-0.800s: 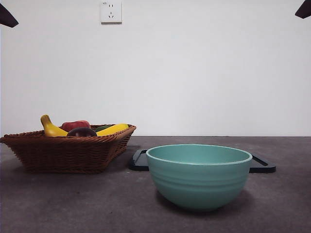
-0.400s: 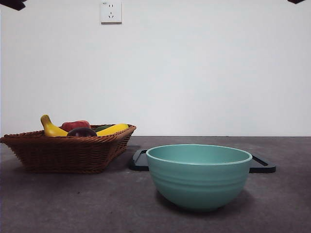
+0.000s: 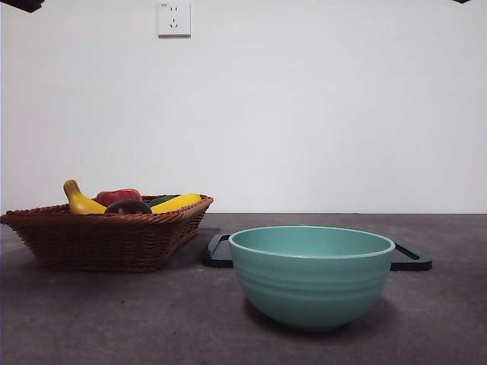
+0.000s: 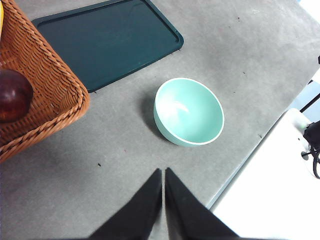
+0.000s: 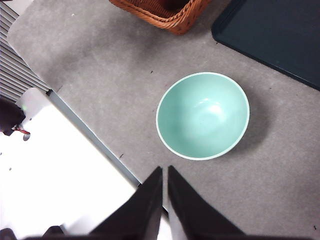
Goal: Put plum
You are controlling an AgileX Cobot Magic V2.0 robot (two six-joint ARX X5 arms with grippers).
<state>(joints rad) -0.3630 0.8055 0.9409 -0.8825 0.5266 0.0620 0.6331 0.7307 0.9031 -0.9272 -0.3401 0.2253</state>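
Note:
The plum (image 3: 128, 207) is a dark maroon ball lying in the brown wicker basket (image 3: 106, 236) at the left, in front of a red fruit (image 3: 118, 196); the left wrist view shows the plum (image 4: 12, 96) against the basket (image 4: 50, 85) wall. A mint-green bowl (image 3: 312, 274) stands empty in the near middle, and both wrist views look down into the bowl (image 4: 188, 111) (image 5: 202, 115). High above the table near its front edge, my left gripper (image 4: 163, 172) hangs shut and empty. My right gripper (image 5: 164, 170) is likewise shut, high over the table edge.
Two yellow bananas (image 3: 80, 201) and a green item (image 3: 160, 201) share the basket. A dark flat tray (image 3: 217, 253) lies behind the bowl. The table edge (image 5: 92, 135) and a white surface beyond it show in both wrist views. A wall socket (image 3: 173, 18) is on the wall.
Both dark arm tips at the top corners of the front view have risen almost out of sight. The basket, fruit and bowl have not moved.

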